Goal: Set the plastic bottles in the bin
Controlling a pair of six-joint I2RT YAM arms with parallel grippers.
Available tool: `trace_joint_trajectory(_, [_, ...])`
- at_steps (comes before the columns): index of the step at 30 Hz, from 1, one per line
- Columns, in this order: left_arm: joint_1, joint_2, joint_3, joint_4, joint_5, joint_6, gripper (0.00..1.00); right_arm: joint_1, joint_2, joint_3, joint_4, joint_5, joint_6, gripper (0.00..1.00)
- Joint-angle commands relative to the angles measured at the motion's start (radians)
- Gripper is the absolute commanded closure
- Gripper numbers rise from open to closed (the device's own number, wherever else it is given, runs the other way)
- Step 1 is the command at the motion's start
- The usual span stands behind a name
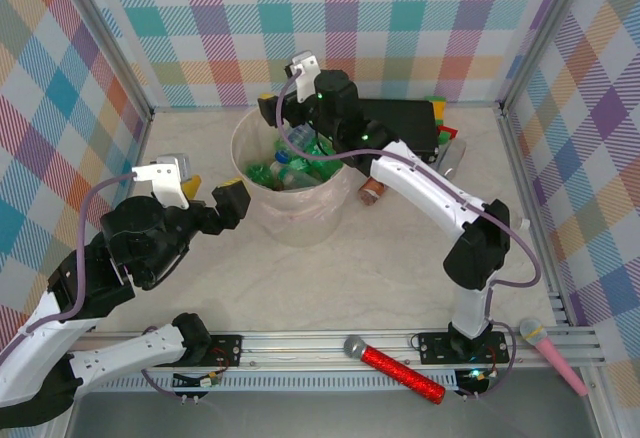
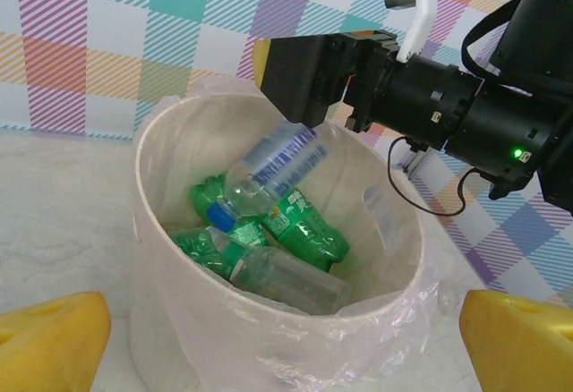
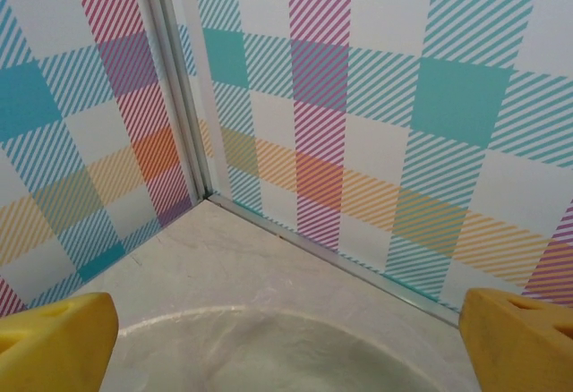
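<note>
- The left end effector (image 1: 210, 196) was spread wide, left of the bin (image 1: 300, 216).
- The right end effector (image 1: 285, 116) was spread above the bin, at upper centre.
- Several bottles (image 2: 300, 231) were piled inside the bin.

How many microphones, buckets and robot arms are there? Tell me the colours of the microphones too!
Microphones: 2 (red microphone, pink microphone)
Buckets: 1 (bin, pale pink-cream)
Robot arms: 2 (left arm, right arm)
Total: 5
</note>
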Motion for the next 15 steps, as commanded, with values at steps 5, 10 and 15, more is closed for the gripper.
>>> trace_joint_trajectory(5, [-0.01,0.005,0.008,0.013,0.006,-0.007,0.0,0.006,-0.086,-0.002,-0.015,0.021,-0.017,0.01])
trace_joint_trajectory(10, [-0.009,0.008,0.008,0.009,0.012,-0.013,0.0,0.006,-0.112,-0.006,-0.062,0.037,-0.007,0.01])
trace_joint_trajectory(15, [-0.009,0.008,0.008,0.006,0.019,-0.012,0.0,0.004,-0.143,-0.028,-0.111,0.086,0.018,0.01])
